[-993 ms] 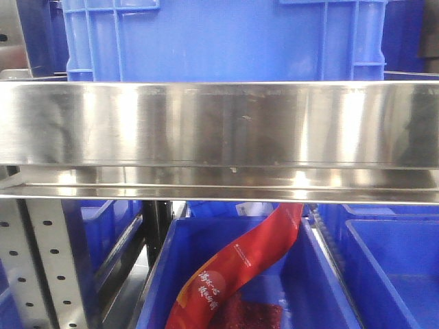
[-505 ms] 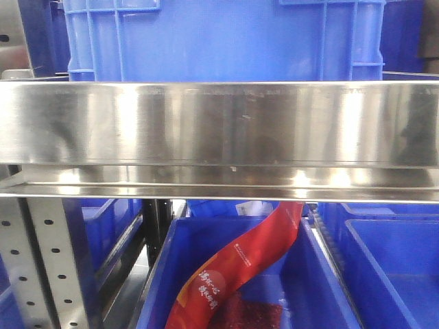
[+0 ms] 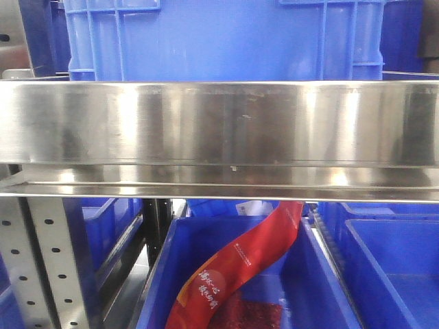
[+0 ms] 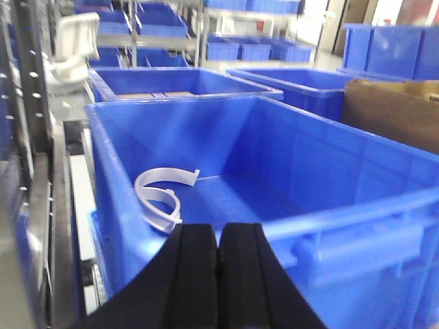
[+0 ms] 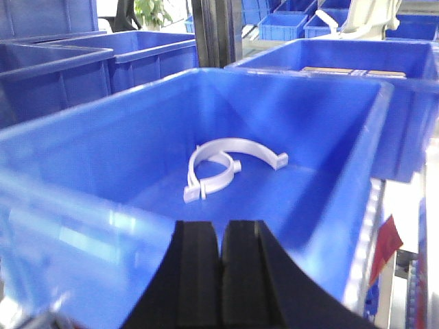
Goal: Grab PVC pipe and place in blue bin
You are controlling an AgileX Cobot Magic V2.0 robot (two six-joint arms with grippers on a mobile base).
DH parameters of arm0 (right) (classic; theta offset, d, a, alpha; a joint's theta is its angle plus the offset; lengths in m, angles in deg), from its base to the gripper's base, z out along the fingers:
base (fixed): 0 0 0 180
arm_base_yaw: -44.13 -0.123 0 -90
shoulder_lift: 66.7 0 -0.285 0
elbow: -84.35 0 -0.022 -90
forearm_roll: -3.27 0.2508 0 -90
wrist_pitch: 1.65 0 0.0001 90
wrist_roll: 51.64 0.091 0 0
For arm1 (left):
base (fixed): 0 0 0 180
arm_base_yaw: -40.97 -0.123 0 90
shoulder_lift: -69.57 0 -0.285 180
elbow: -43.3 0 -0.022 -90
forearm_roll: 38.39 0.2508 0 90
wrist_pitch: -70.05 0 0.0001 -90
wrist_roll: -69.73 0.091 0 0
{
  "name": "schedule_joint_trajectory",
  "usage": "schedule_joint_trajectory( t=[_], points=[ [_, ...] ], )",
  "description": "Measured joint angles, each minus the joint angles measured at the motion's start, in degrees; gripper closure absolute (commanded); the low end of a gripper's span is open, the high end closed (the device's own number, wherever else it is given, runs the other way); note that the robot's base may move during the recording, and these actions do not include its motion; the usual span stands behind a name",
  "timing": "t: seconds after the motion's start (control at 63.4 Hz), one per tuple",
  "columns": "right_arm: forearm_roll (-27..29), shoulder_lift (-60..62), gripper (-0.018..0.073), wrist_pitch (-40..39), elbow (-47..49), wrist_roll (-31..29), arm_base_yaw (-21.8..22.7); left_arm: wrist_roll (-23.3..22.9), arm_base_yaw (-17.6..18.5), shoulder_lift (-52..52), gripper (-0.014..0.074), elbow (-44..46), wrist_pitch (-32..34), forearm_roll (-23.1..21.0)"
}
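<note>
Left end effector (image 4: 218,274): two black padded fingers pressed together with only a seam between them, nothing held; it hangs over the near rim of the blue bin (image 4: 384,226), outside the cavity.
Right end effector (image 5: 221,281): same black pads, likewise together and empty, poised above the opposite rim of the same bin.
Task object: no straight PVC pipe is visible; the only white plastic in reach is a pair of curved PVC clamps (image 5: 223,164), lying on the bin floor and overlapping each other.
Step in hand (judgement): approach for a grasp; neither arm has committed, and the fingers must part before descent.
How to do it well (judgement): the arm nearer the clamps should open fully, clear the rim, and descend vertically; the pads should close across the thin band of one arc, not over the stacked pair, so that only one piece lifts.
Risk (judgement): the smooth curved band may pivot or slip between flat pads; a grip near the flanged tab ends gives more purchase.
Clamp material and shape: rigid white plastic, glossy, open C-shaped arcs with small outturned tabs.
Bin: moulded blue plastic, smooth sloping inner walls, ribbed thick rim, slightly reflective floor.
Surroundings: brushed steel shelf rail (image 3: 219,123) with soft reflections; red printed bag (image 3: 233,271), glossy and creased, draped into a lower crate.
</note>
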Motion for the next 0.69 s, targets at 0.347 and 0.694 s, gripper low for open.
schedule_joint_trajectory(
  t=[0.347,0.694],
  points=[
    [-0.1,7.6,0.0727,-0.3,-2.1,0.0,0.0,0.0,0.0,-6.8,0.0708,-3.0,1.6,-0.2],
    [-0.1,7.8,0.0728,-1.2,-2.2,0.0,0.0,0.0,0.0,-6.8,0.0708,-3.0,1.7,-0.2]
  ],
)
